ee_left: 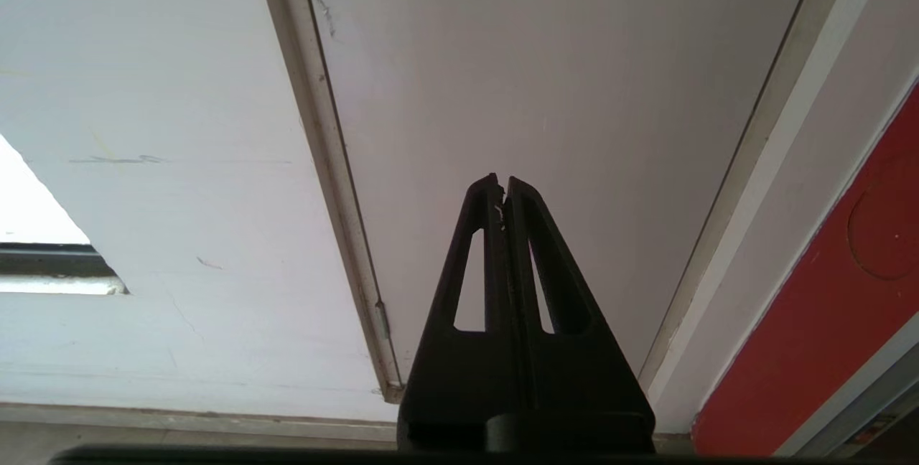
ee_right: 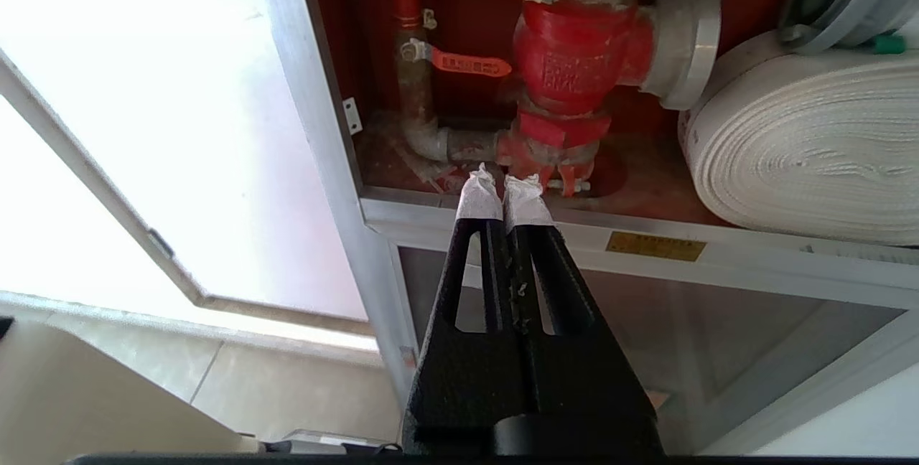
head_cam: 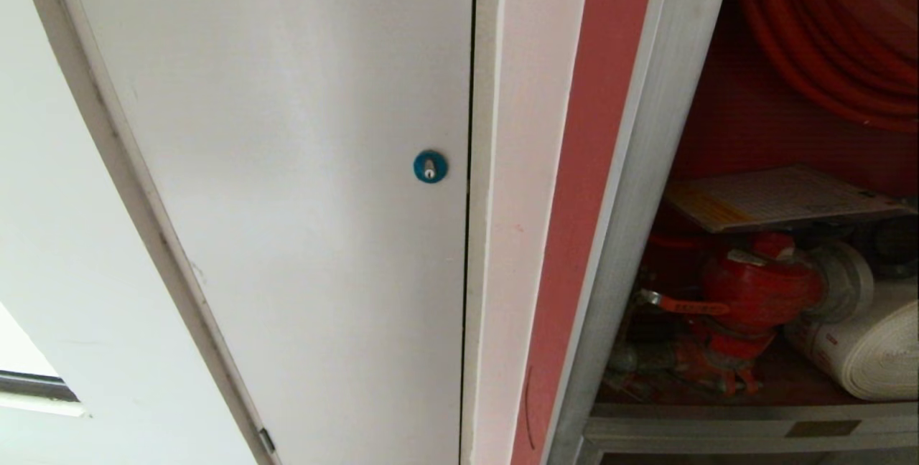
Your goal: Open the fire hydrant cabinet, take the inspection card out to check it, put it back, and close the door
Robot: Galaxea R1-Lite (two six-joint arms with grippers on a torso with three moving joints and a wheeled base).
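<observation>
Card (head_cam: 779, 197) lies flat inside the open cabinet (head_cam: 650, 163), above the red valve (head_cam: 757, 285) (white hose (head_cam: 869, 350) beside it). Right gripper (ee_right: 502, 189) hangs before the cabinet's lower ledge, jaws together, empty — left gripper (ee_left: 501, 181), jaws together, faces the white panel (ee_left: 560, 92).

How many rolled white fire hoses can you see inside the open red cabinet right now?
1. The white rolled fire hose lies on the floor of the red-lined fire hydrant cabinet, beside the red valve. Others may be hidden beyond the frame.
</observation>
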